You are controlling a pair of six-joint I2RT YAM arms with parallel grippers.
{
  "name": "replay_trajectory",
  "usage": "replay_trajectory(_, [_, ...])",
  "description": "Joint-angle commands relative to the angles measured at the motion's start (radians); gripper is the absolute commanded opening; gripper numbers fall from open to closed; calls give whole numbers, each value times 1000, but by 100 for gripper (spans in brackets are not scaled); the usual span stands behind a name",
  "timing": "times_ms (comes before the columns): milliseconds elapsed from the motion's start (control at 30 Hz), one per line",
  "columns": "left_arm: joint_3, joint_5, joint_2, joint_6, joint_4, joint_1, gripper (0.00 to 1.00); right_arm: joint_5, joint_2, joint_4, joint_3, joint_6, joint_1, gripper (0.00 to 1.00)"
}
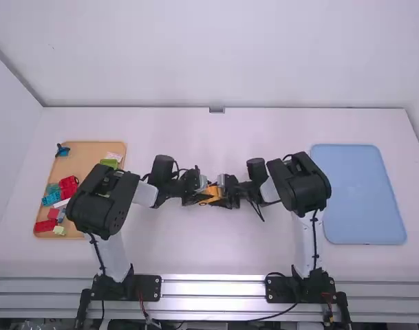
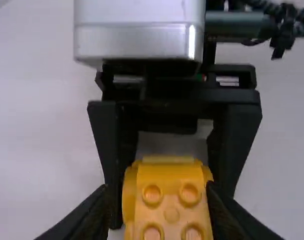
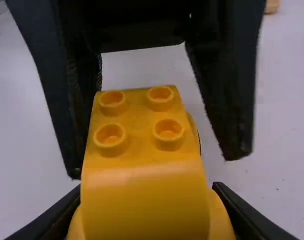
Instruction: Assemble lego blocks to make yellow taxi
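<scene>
White bench (image 1: 230, 254) lies under the yellow assembly (image 3: 147, 200). Blue tray (image 1: 360, 192) sits well to the assembly's right; wooden tray (image 1: 85, 165), to its left, bears loose blocks (image 1: 69, 185). Left pincer (image 1: 197, 199): fingers apart around the assembly, gap visible at one side. Right pincer (image 1: 225, 199): clamped on the assembly. Assembly: between both pincers.

On left side of the table (image 1: 209, 254) lies one tray (image 1: 82, 155), and loose blocks (image 1: 52, 199) are on it; on right side lies other tray (image 1: 360, 199). Between both trays is the block assembly (image 1: 212, 193), between left gripper (image 1: 201, 198) and right gripper (image 1: 223, 199)
</scene>
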Motion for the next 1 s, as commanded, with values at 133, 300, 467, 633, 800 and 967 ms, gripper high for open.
replay_trajectory(133, [3,114,-22,-6,34,63,55,-3,18,-4,4,-17,11,56])
replay_trajectory(300, [3,280,-56,-7,15,183,99,-4,18,8,4,-15,-13,58])
replay_trajectory(467, [3,379,-69,-162,56,343,99,-6,13,40,4,-15,-48,48])
replay_trajectory(633, [3,310,-69,-328,20,441,99,-8,-29,23,4,-16,-100,48])
replay_trajectory(800, [-14,230,-69,-328,-14,455,99,4,-103,-3,-5,-16,-168,48])
replay_trajectory(967, [-55,121,-69,-327,13,449,99,172,-241,-6,-67,-16,-302,49])
